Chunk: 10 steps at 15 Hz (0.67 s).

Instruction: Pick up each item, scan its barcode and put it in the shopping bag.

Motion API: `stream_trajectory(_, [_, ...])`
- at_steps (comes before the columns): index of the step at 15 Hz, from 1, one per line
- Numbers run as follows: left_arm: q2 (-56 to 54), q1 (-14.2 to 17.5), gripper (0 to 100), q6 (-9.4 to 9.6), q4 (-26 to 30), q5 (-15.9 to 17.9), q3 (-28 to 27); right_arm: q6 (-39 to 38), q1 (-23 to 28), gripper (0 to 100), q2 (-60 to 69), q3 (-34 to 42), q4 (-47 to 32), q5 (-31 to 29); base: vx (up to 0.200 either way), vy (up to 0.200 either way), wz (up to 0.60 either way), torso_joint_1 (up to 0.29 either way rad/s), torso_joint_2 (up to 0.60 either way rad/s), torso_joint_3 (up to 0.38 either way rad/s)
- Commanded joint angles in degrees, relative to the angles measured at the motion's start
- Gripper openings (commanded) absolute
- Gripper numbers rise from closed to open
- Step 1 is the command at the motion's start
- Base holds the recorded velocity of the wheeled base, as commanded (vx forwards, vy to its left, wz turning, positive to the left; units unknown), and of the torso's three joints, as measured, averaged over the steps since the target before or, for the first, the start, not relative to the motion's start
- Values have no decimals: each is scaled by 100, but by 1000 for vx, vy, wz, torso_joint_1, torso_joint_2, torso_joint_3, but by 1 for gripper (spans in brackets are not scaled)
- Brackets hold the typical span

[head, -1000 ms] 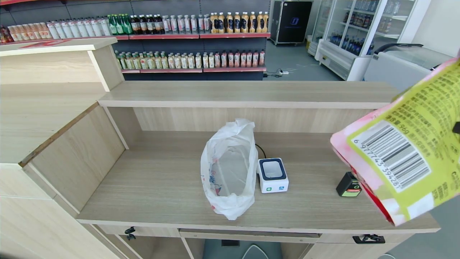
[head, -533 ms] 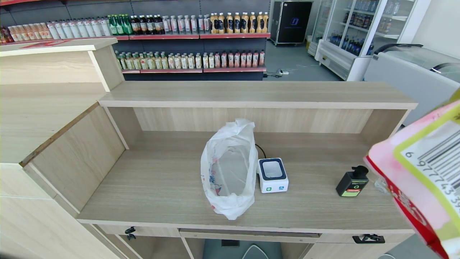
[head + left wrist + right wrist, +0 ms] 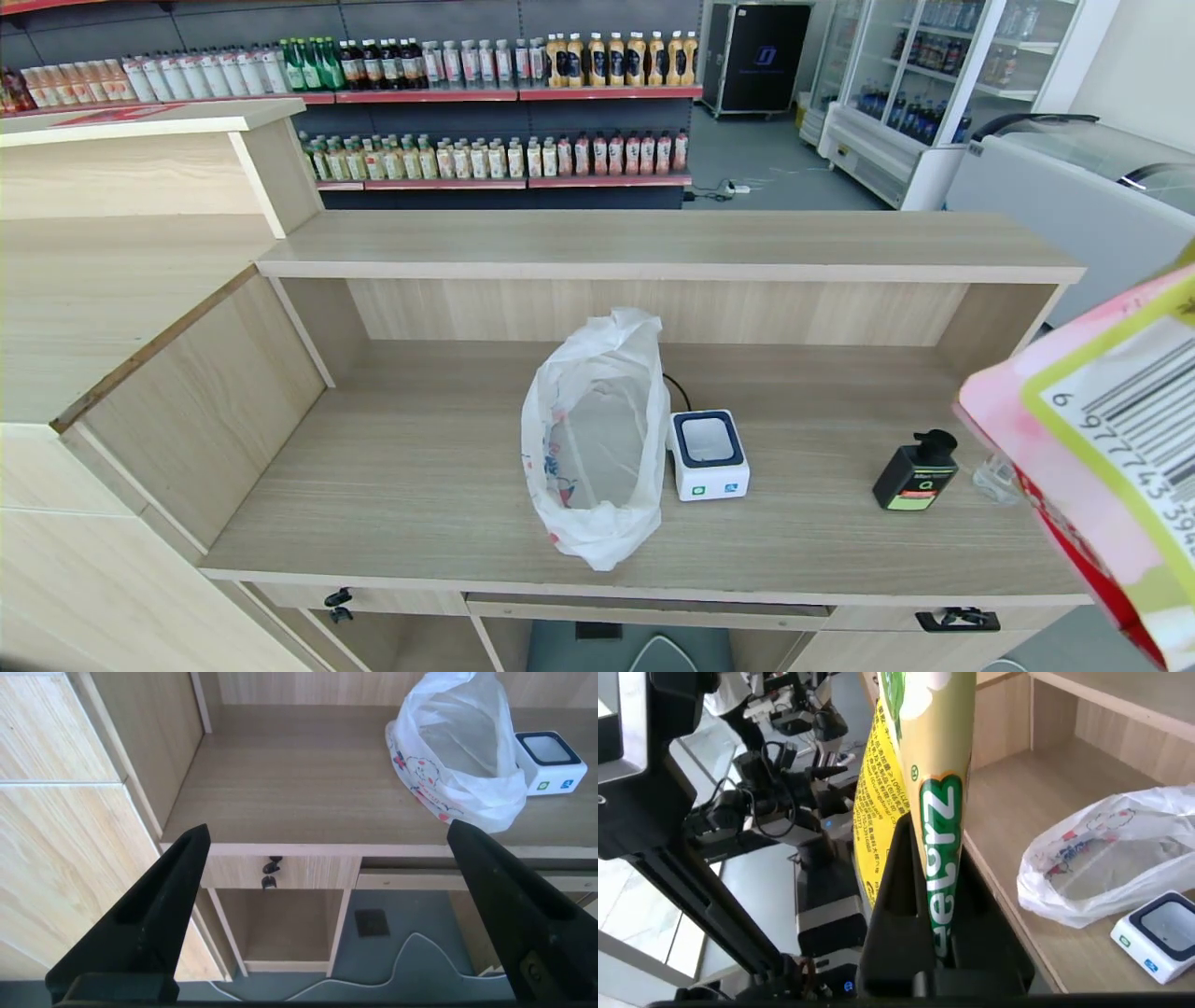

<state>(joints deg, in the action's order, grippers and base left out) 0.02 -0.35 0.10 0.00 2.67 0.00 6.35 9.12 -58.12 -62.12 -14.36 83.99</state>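
I have the snack pouch (image 3: 1097, 448) at the right edge of the head frame, held up off the counter (image 3: 420, 485); its white barcode panel (image 3: 1134, 411) faces the camera. The right claw (image 3: 934, 905) is clamped on the pouch, its black fingers pressing the crinkled foil flat from both sides. The pouch is glossy, pink and red with a yellow-green back, and it hides the counter's lower-right corner from me.

Just left of it in the frame stands 1 small black pump bottle (image 3: 917, 471), upright; beside that sits a clear object (image 3: 997, 478) I cannot make out. At frame centre the shopping bag (image 3: 595, 439) lies open, thin white crumpled plastic; the scanner (image 3: 708, 455), a white box with a dark-rimmed window, touches its right side, with a black cable (image 3: 674, 387) behind.

The left claw (image 3: 327, 915) is spread wide with nothing between its fingers, in front of the counter and higher than its top. Shelves of bottles (image 3: 485, 65) line the top of the frame.
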Motion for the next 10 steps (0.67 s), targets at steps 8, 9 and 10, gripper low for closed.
stream_trajectory(8, [6, 0, 100, -1, 0, -3, 0, -2, 11, 0, 319, 236, -5, 3, 0, 0, 0, 0, 0, 0])
stream_trajectory(9, [6, 0, 100, -1, 0, 5, 0, 6, 11, 0, 302, 236, -5, 3, 0, 0, 0, 0, 0, 0])
stream_trajectory(10, [6, 0, 100, -1, 0, -3, 0, 24, 20, 0, 284, 236, 3, 3, 0, 0, 0, 0, 0, 0])
